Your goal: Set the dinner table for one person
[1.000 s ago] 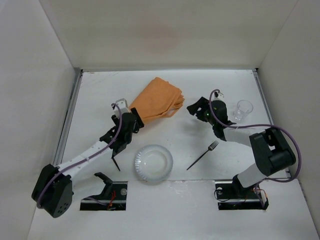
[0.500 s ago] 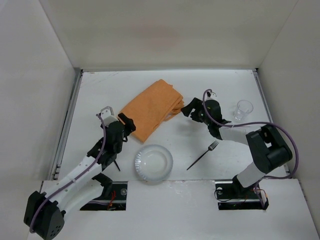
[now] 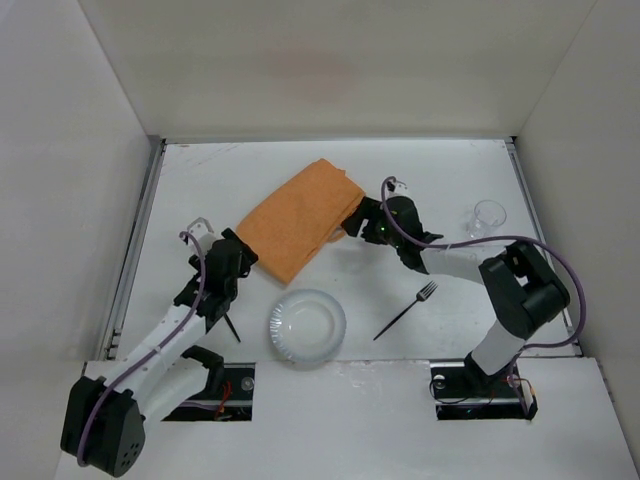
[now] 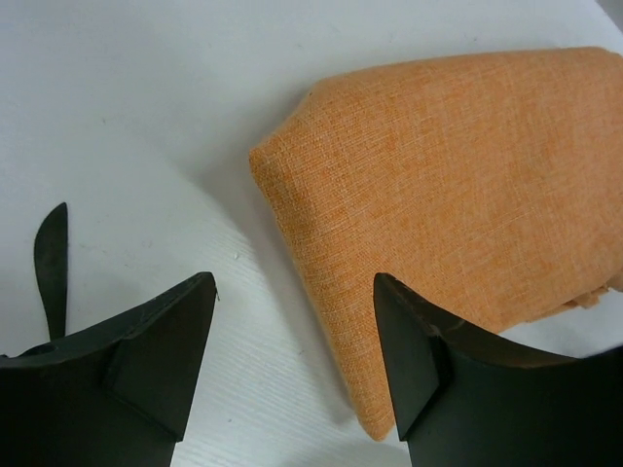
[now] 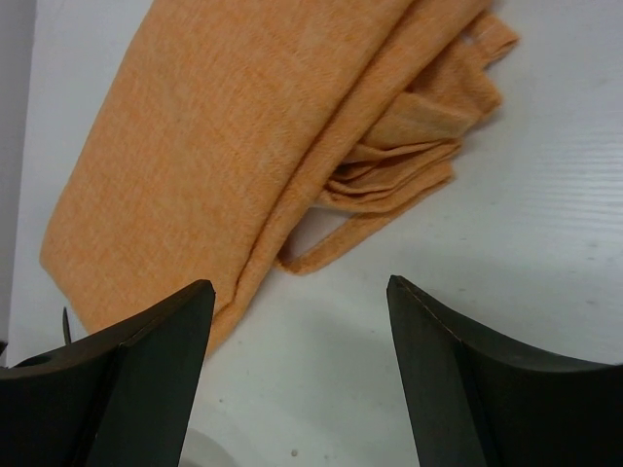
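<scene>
The dinner table (image 3: 430,175) spreads white under both arms, and the orange placemat (image 3: 295,220) lies on it folded and askew, just far of the middle. The left gripper (image 3: 243,259) hangs at the cloth's near-left corner, claw wide and empty. The right gripper (image 3: 354,226) faces the cloth's right side, where the loose layers bunch up, and it is also spread with nothing in it.

This looks like the reach to take hold and open the cloth out. I'd have the right claw close on the straggling top edge only, not the whole stack, and the left pinch its corner cleanly. Both should lift low and pull apart evenly. The plate (image 3: 306,327) sits just near of the cloth, so the spreading cloth could nudge it.
</scene>
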Action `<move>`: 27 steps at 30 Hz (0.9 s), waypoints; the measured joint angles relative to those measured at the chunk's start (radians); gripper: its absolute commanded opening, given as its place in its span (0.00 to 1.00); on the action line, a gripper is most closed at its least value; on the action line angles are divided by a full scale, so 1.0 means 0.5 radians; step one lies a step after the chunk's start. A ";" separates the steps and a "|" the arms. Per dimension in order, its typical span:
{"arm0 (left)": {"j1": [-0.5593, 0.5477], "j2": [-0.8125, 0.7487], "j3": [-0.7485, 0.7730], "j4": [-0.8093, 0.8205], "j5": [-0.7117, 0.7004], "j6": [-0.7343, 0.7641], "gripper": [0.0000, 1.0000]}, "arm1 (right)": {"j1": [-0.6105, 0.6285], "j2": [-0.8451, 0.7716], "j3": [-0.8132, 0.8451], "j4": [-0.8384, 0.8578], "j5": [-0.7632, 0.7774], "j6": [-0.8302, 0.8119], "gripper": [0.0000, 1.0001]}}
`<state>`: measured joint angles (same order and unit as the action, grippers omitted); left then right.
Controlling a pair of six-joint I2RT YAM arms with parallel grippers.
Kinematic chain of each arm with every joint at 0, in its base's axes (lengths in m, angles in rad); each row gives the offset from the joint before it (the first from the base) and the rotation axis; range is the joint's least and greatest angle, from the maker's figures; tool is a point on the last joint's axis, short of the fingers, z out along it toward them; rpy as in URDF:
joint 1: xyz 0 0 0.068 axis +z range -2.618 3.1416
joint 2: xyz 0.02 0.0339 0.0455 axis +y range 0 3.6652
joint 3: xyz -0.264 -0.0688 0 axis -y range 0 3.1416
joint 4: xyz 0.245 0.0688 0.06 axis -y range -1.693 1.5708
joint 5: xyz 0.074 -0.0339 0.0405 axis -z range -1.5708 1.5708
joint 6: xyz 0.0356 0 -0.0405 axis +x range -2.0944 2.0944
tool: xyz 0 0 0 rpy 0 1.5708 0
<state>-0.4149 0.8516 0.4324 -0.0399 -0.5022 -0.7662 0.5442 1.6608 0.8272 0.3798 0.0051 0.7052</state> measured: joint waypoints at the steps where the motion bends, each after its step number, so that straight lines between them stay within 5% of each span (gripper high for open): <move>1: 0.024 0.047 0.000 0.027 0.031 -0.016 0.64 | 0.028 0.021 0.031 -0.022 0.000 -0.012 0.78; 9: 0.098 0.582 0.001 0.284 0.384 -0.109 0.46 | 0.130 0.108 0.109 -0.130 -0.010 -0.066 0.77; 16: -0.072 0.935 0.116 0.562 0.440 -0.227 0.16 | 0.127 0.109 0.110 -0.156 -0.011 -0.072 0.77; 27: -0.507 1.601 0.723 0.940 0.523 -0.488 0.09 | -0.105 0.002 0.037 -0.173 -0.027 -0.093 0.79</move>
<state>-0.6682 1.6520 0.7937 0.4301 -0.2405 -1.0103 0.4919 1.6619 0.8459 0.2932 -0.0082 0.6586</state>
